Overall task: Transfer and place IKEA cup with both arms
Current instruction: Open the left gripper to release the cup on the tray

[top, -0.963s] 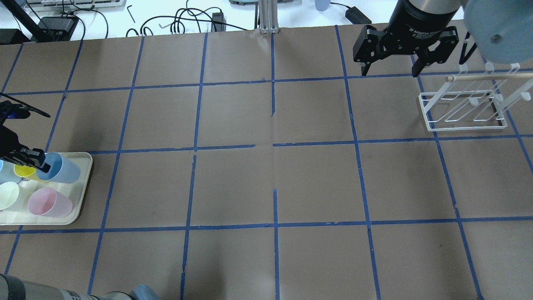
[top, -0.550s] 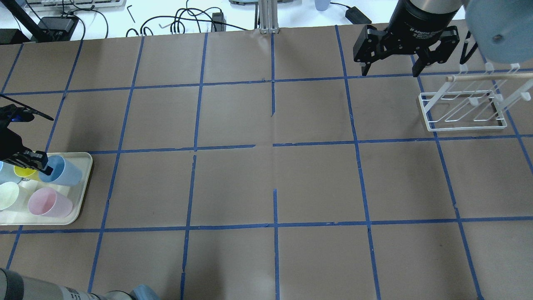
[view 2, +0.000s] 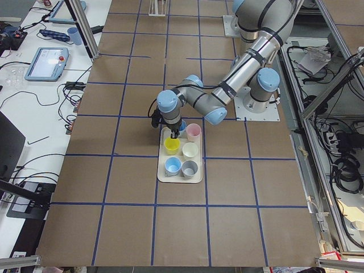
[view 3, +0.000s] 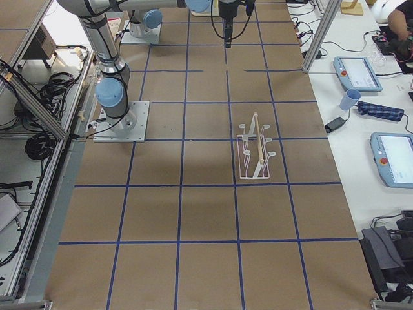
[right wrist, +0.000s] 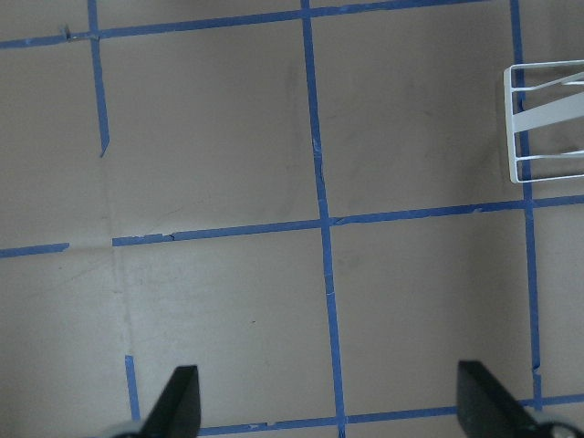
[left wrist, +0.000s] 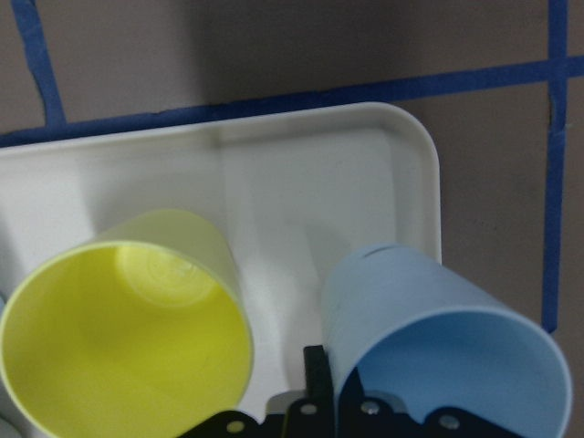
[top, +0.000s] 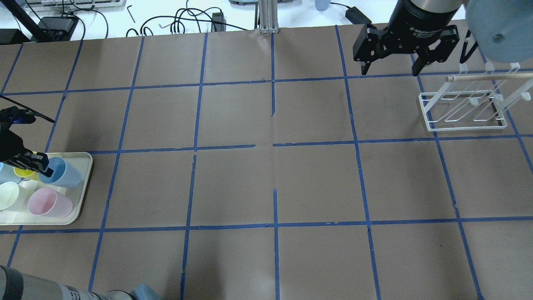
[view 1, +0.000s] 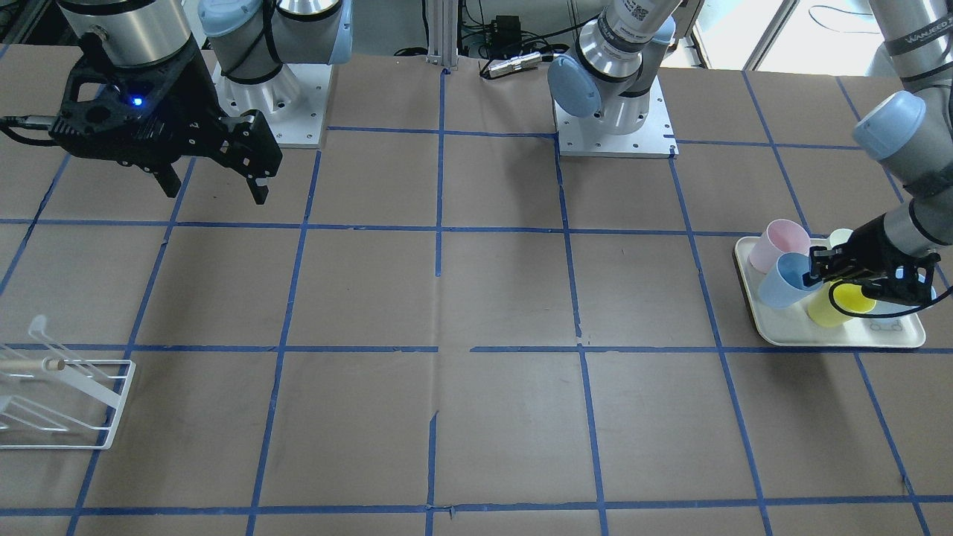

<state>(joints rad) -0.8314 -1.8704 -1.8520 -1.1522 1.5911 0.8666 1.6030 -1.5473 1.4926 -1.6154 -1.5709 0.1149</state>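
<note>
A: Furniture?
B: One table [top: 316, 183], topped with brown paper and ruled into squares with blue tape [top: 316, 143]. One white bench [view 3: 381, 213] along its long side, carrying two tablets [view 3: 358, 72] and loose black cables [top: 183, 21].
A: Structure?
B: One aluminium post [top: 266, 16] at the table's edge. Aluminium frame [view 2: 333, 83] on the opposite side, with cable coils [view 2: 340, 170] beside it.
A: Light?
B: Bright, even, from above. Soft shadows on the paper.

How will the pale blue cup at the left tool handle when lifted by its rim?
Likely light: empty thin plastic IKEA cup. Pinched at one rim wall by the left tool, it tilts, so may swing. Smooth tapered wall might slip.
</note>
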